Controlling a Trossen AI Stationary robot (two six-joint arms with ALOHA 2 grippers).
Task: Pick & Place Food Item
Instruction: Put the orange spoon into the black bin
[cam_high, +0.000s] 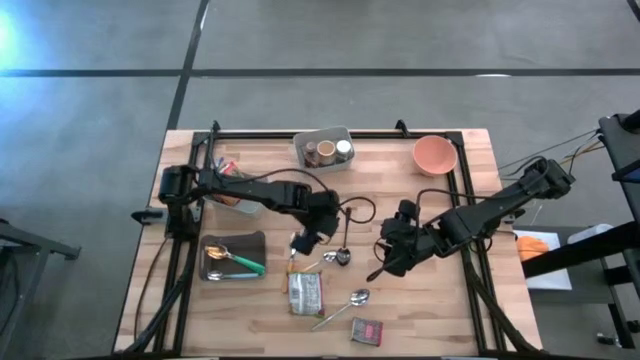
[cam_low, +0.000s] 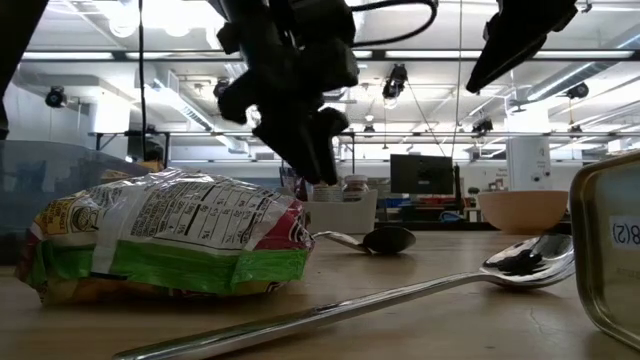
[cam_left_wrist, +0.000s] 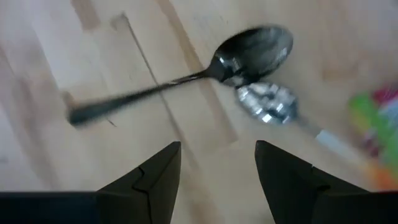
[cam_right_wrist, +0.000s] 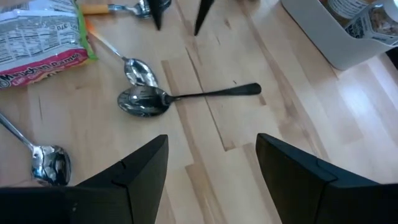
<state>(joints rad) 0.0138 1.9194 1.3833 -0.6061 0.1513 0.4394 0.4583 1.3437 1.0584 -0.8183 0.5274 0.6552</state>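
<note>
Progress: nothing picked yet. Crinkled green-red foil snack packet (cam_high: 305, 292) lies flat on table, near-centre. Left gripper (cam_high: 300, 242) above the two spoons behind it, jaws parted, empty. Right gripper (cam_high: 385, 262) right of centre, open, empty. Grasp and placement left.

Bare counter (cam_high: 420, 315) is left open along the near right side. The middle is crowded: a snack packet (cam_high: 304, 292) lies near the front, a dark spoon (cam_high: 344, 250) and a second spoon (cam_high: 330, 258) touch bowls behind it, and a long spoon (cam_high: 345, 306) lies beside the packet. A small tin (cam_high: 367, 331) is set at the front edge
</note>
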